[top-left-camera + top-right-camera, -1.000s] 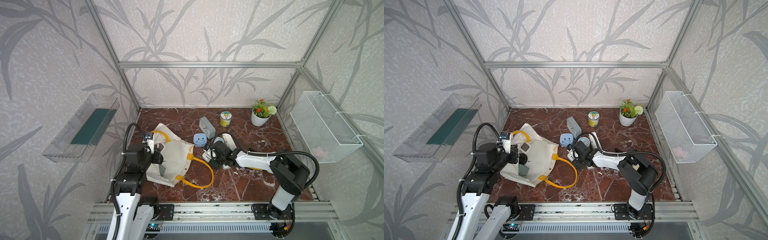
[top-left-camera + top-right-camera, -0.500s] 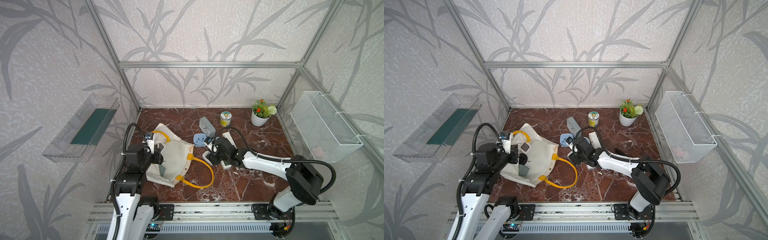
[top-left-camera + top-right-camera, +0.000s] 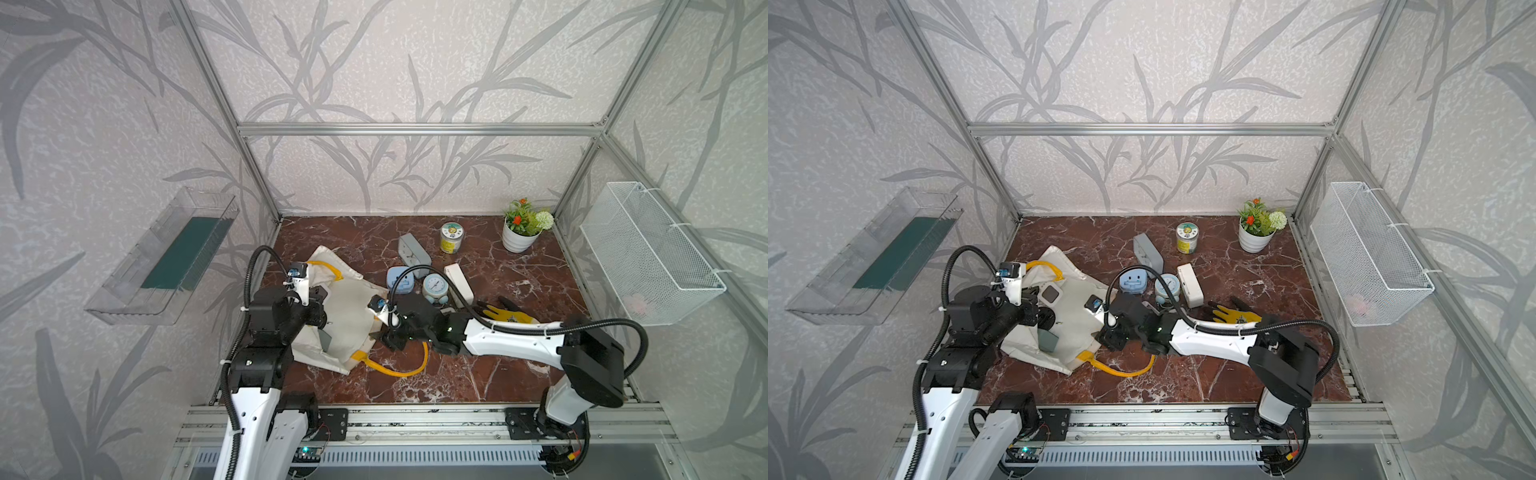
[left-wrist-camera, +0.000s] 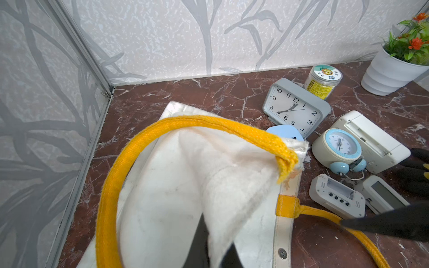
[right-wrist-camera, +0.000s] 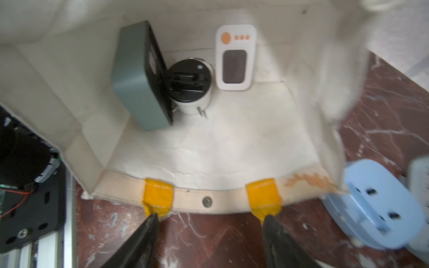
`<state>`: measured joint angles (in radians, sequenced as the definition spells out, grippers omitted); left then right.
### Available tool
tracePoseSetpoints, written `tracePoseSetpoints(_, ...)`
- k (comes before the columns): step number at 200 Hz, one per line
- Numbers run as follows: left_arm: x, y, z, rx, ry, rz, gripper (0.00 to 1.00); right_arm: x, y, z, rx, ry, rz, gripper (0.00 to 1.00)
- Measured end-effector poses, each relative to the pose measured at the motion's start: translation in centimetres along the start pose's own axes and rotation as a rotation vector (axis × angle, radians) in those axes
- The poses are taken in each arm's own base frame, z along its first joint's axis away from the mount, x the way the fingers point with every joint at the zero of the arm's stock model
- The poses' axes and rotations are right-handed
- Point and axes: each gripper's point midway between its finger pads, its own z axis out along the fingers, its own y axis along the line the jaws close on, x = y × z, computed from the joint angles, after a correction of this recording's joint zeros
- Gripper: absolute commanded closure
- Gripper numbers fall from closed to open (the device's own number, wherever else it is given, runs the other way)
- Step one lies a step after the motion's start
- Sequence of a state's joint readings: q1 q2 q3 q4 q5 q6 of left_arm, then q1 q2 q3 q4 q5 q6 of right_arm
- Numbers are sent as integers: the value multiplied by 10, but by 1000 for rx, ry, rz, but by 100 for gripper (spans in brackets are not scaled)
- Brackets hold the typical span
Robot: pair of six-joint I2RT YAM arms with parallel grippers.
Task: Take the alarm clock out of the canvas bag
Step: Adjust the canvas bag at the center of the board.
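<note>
The off-white canvas bag (image 3: 353,316) (image 3: 1075,307) lies on its side on the marble floor, yellow handles trailing. My left gripper (image 4: 214,253) is shut on the bag's upper cloth edge and holds the mouth up. Three alarm clocks lie inside: a grey-green box clock (image 5: 132,79), a round white one showing its black back (image 5: 190,85), and a white digital one with orange buttons (image 5: 235,58). My right gripper (image 5: 210,218) (image 3: 384,336) stands open and empty just outside the bag's lower rim, between the two handle tabs.
Beside the bag's mouth stand other clocks: a grey rectangular one (image 3: 409,253), a blue one (image 3: 399,280), a round twin-bell one (image 3: 434,286) and a white box one (image 3: 459,282). A jar (image 3: 451,237), a plant pot (image 3: 521,241) and a yellow-black glove (image 3: 507,316) lie further right.
My right arm has swung away from the clocks outside, toward the front and left, to the bag's mouth, jaws still open. The left arm and the bag have not moved.
</note>
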<state>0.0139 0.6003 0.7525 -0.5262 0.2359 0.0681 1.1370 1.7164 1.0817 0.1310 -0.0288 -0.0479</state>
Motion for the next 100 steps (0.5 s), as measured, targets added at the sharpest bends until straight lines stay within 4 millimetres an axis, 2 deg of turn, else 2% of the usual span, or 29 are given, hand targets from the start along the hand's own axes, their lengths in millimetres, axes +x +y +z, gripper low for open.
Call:
tracePoseSetpoints(14, -1, -2, 0, 10, -5, 0, 100, 3, 16, 15, -31, 18, -23, 28)
tracePoseSetpoints(49, -4, -7, 0, 42, -24, -10, 100, 5, 38, 48, -78, 57, -30, 28)
tracePoseSetpoints(100, -10, -13, 2, 79, -57, -35, 100, -23, 71, 71, -145, 31, -12, 29)
